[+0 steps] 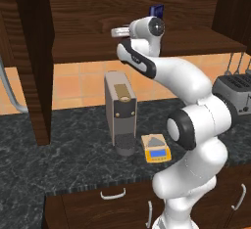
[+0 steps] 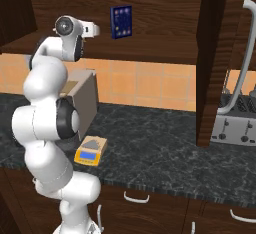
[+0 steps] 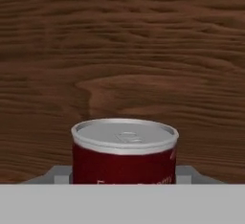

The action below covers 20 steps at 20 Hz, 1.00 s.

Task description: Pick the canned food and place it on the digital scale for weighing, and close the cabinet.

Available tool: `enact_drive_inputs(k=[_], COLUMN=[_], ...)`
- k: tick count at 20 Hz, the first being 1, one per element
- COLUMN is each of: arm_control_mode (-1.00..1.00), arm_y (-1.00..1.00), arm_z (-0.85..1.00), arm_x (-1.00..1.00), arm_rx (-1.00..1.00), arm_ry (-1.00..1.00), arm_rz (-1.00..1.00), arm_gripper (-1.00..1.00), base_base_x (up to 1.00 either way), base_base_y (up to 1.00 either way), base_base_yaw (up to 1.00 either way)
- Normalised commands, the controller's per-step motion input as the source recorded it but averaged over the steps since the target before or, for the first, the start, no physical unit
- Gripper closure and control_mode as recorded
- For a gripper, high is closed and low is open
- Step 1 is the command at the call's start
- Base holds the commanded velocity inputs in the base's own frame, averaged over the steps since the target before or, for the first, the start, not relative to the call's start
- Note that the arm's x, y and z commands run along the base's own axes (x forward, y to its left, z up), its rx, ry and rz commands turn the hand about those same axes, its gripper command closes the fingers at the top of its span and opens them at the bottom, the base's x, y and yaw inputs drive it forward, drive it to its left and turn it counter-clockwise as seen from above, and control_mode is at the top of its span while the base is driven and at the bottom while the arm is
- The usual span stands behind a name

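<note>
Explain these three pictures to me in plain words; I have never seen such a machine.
The white jointed thing is a robot arm in a simulated kitchen. Two pictures come from cameras on its base, behind it to the left and right; the third looks out from its hand. The hand reaches into the open dark wooden cabinet, where a blue box stands. The hand view shows a red can with a silver top sitting ahead of the gripper's open fingers. On the dark counter below stand a grey coffee machine, a small yellow scale and a toaster.
</note>
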Motion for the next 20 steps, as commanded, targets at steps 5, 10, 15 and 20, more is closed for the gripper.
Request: enact_drive_inputs(k=[5,10,15,20], arm_control_mode=[-1.00,-1.00,-1.00,-1.00], arm_y=[-0.09,-0.12,-0.01,-0.36], arm_z=[0.00,0.03,0.00,0.00], arm_x=[-0.87,-1.00,-1.00,-1.00], arm_rx=[0.05,0.12,0.09,0.03], arm_ry=[-0.22,-0.34,-0.19,-0.08], arm_rz=[0.04,0.05,0.06,0.05], arm_gripper=[1.00,1.00,1.00,1.00], base_base_x=[0.00,0.00,0.00,0.00], base_base_y=[0.00,0.00,0.00,0.00], base_base_yaw=[0.00,0.00,0.00,0.00])
